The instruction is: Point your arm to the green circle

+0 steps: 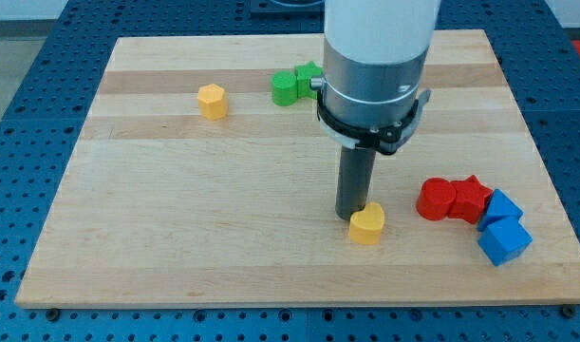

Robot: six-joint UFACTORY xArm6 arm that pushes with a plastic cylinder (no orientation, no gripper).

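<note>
1. Sitting near the view's top, the green round wooden block (285, 87) lies well apart from my tip (351, 217), up and slightly to the view's left of it.
2. A second green block (309, 75), shape unclear, touches it on the right.
3. My tip, a bare rod with no fingers to spread or pinch, stands just beside a yellow heart-shaped block (366, 225).

Looks like a robotics lab bench: wooden board surface (176, 237) sits on a blue perforated mounting plate (14, 85); pale floor, probably, along the view's top.
</note>
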